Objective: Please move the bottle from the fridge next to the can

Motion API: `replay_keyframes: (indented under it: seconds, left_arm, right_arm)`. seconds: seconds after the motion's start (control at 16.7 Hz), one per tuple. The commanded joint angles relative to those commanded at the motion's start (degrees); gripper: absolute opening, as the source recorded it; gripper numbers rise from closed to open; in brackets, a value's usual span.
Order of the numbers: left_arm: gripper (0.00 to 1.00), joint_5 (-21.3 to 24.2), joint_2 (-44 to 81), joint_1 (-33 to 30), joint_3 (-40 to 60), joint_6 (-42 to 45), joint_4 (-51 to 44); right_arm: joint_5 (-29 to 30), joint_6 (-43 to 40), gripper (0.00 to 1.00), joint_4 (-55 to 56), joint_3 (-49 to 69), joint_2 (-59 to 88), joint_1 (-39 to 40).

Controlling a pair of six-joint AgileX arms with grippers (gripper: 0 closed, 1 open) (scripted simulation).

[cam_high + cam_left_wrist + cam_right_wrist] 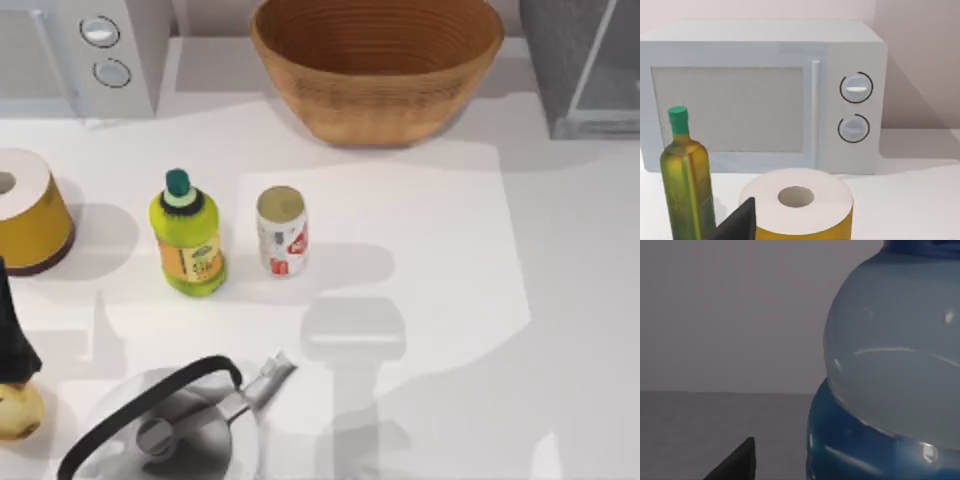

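Right wrist view: water bottle [895, 365] upright, very close before my right hand, inside the fridge [585, 65] at the surface's 1 o'clock; can [282, 231] waits mid-surface. Grip width: cannot tell.

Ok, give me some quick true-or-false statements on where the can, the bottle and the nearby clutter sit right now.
1. The can stands upright on the table. True.
2. The bottle is already beside the can. False: the right wrist view shows it close up against a grey interior, and no clear blue bottle stands by the can.
3. The yellow-green bottle stands to the can's left in the top view. True.
4. The basket sits between the can and the kettle. False: the basket is behind the can, the kettle in front.
5. The fridge is at the table's back left corner. False: it is at the back right; the microwave is at the back left.
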Motion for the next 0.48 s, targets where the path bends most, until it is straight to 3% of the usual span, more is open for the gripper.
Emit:
replay_keyframes:
  seconds: [0.3,0.48]
  left_arm:
    - [1.0,0.0,0.0,0.0,0.0,0.0,0.0]
    - [1.0,0.0,0.0,0.0,0.0,0.0,0.0]
  right_arm:
    - [0.19,-0.01,1.0,-0.88,1.58,0.8,0.18]
    - [0.19,-0.01,0.77,-0.88,1.58,0.8,0.18]
